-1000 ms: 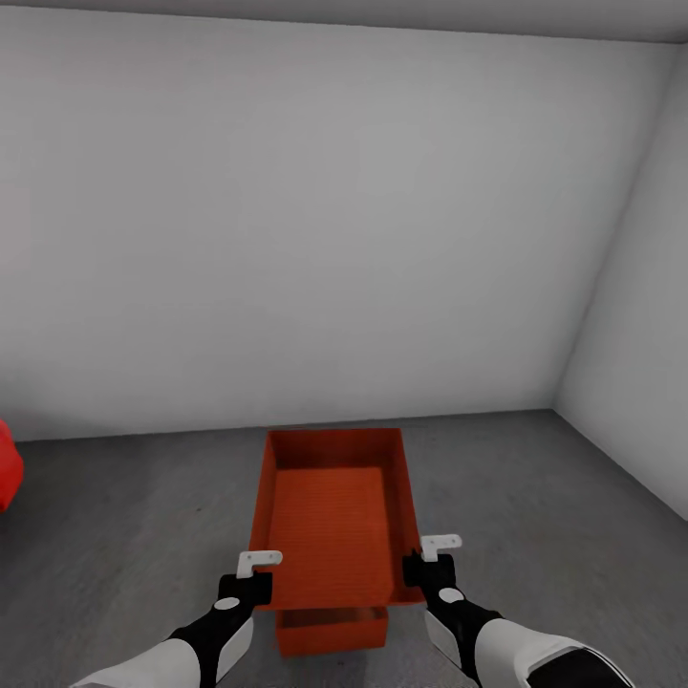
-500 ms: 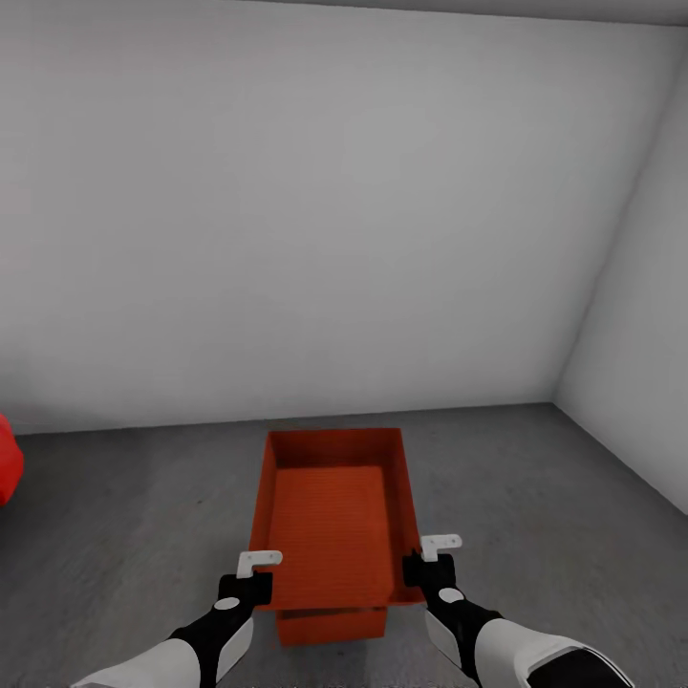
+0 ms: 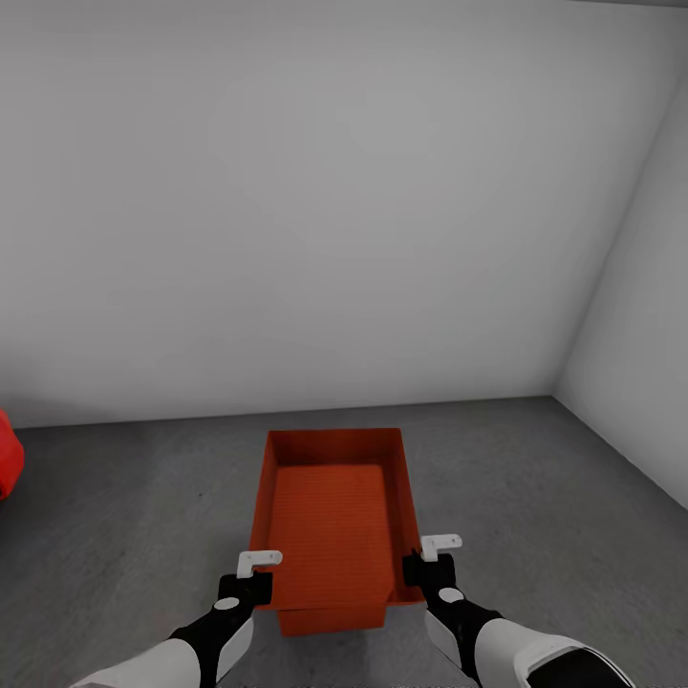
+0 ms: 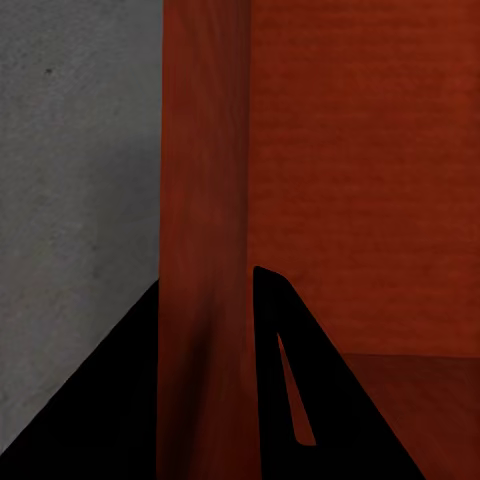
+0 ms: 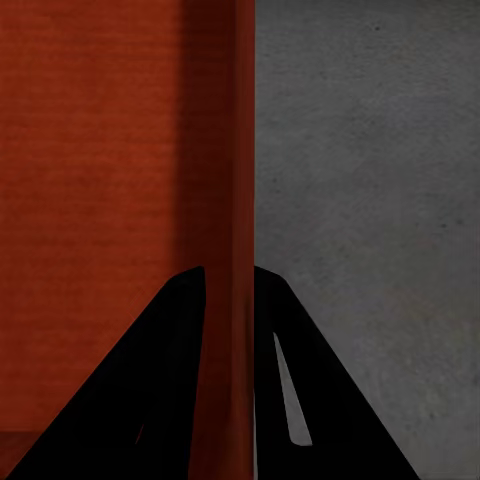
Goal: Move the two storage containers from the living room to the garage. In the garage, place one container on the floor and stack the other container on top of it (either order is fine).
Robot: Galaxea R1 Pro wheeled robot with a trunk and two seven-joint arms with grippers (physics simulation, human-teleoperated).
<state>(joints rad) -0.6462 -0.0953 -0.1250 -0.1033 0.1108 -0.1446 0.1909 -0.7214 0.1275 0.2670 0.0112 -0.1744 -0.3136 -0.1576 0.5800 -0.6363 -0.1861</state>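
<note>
The left gripper (image 3: 256,573) is clamped on the left side wall of an orange-red, thin-walled, open-topped box-shaped storage container (image 3: 330,521), near the corner nearest the robot; the left wrist view shows that wall (image 4: 205,240) running up between the two dark fingers (image 4: 290,380), one inside the bin and one outside. The right gripper (image 3: 430,564) pinches the opposite side wall the same way, and in the right wrist view the thin red wall (image 5: 240,250) stands between its fingers (image 5: 285,370). Held between both arms, the upper container has nothing inside; only its ribbed base is visible.

Directly under it, a second orange-red container (image 3: 330,618) of the same kind peeks out at the near edge, almost wholly covered by the held one. Whether the two touch cannot be told.

Around them spreads the dark grey, rough concrete floor (image 3: 535,497) of the garage, meeting plain white-grey walls (image 3: 315,210). A bright red rounded shape (image 3: 8,466) shows at the far left edge.
</note>
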